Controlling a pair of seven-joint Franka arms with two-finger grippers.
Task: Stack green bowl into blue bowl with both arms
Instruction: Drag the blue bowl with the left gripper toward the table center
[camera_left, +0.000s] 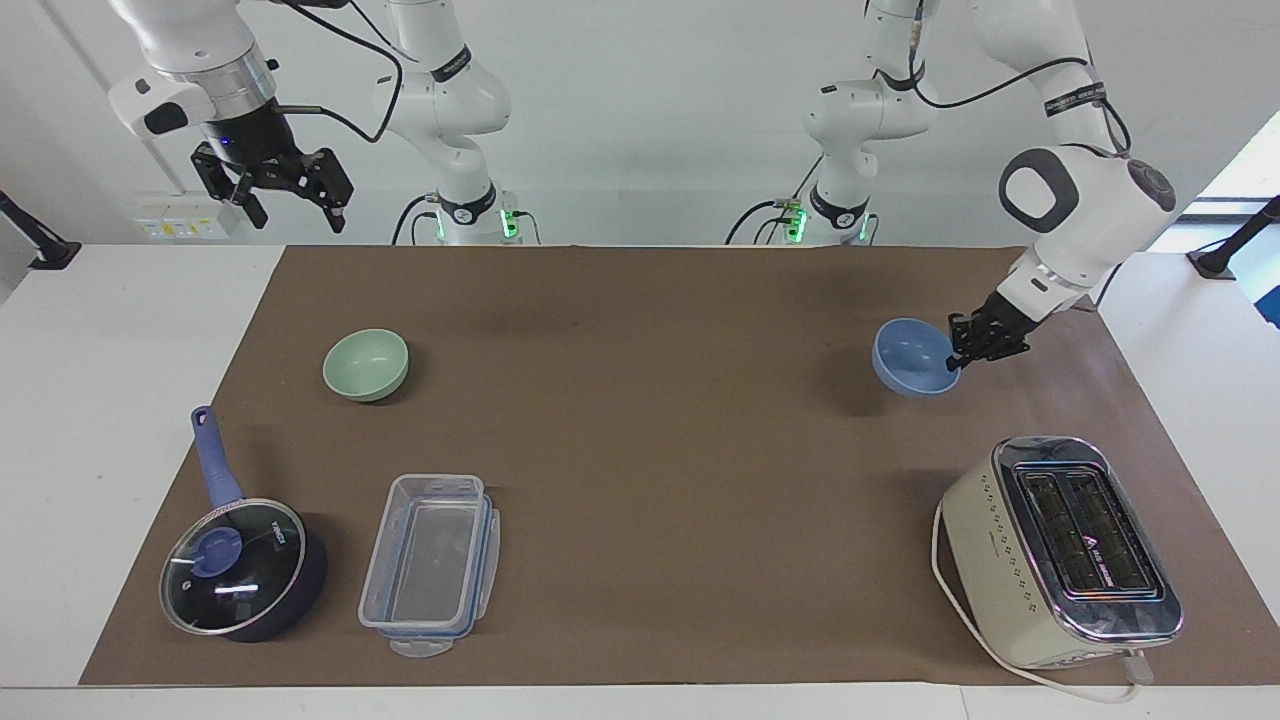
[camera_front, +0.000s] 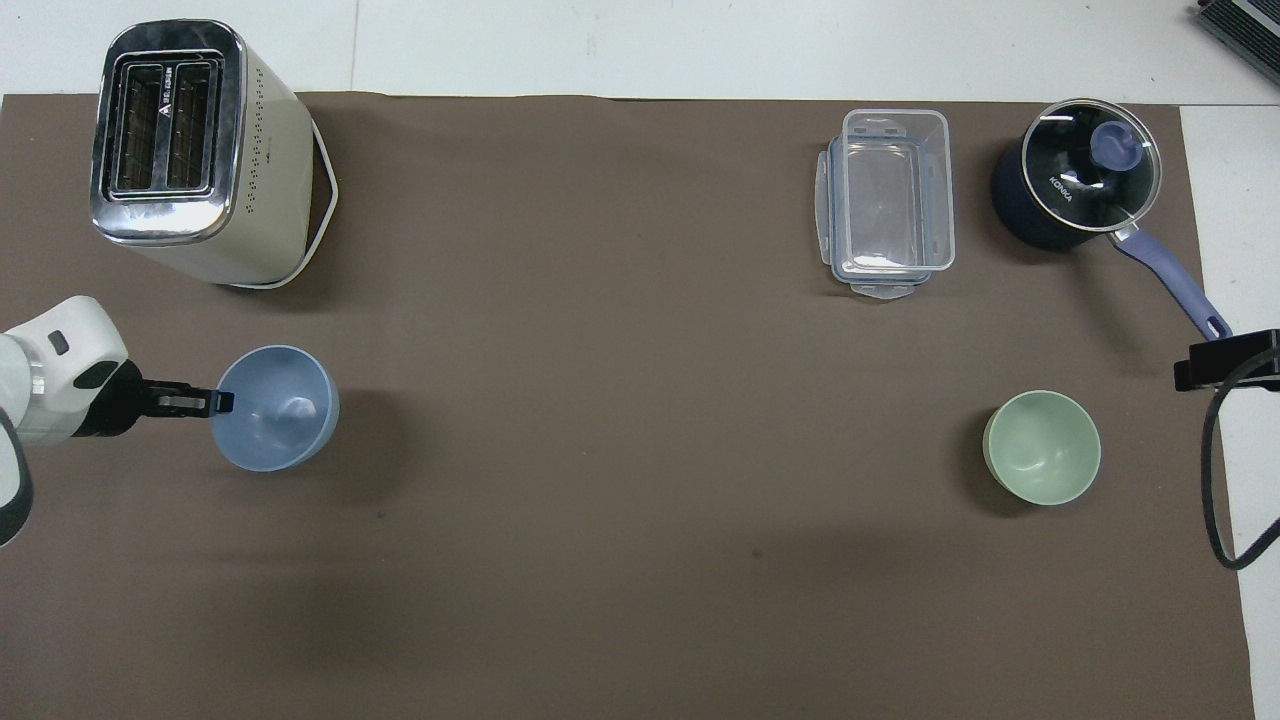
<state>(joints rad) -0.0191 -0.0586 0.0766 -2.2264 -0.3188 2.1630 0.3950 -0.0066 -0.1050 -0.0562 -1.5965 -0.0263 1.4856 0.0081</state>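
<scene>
The blue bowl (camera_left: 912, 355) (camera_front: 278, 408) hangs a little above the brown mat, tilted, with its shadow cast beside it. My left gripper (camera_left: 960, 358) (camera_front: 222, 402) is shut on its rim at the left arm's end of the table, over the mat nearer to the robots than the toaster. The green bowl (camera_left: 366, 364) (camera_front: 1042, 447) sits upright on the mat toward the right arm's end. High over the table's edge near the right arm's base, my right gripper (camera_left: 298, 218) waits open with nothing in it; it does not show in the overhead view.
A cream toaster (camera_left: 1060, 550) (camera_front: 185, 150) with its cord stands at the left arm's end. A clear plastic box (camera_left: 430, 565) (camera_front: 888, 200) and a dark blue lidded saucepan (camera_left: 240, 568) (camera_front: 1075, 185) lie farther from the robots than the green bowl. A black clamp (camera_front: 1225, 360) juts in at the mat's edge.
</scene>
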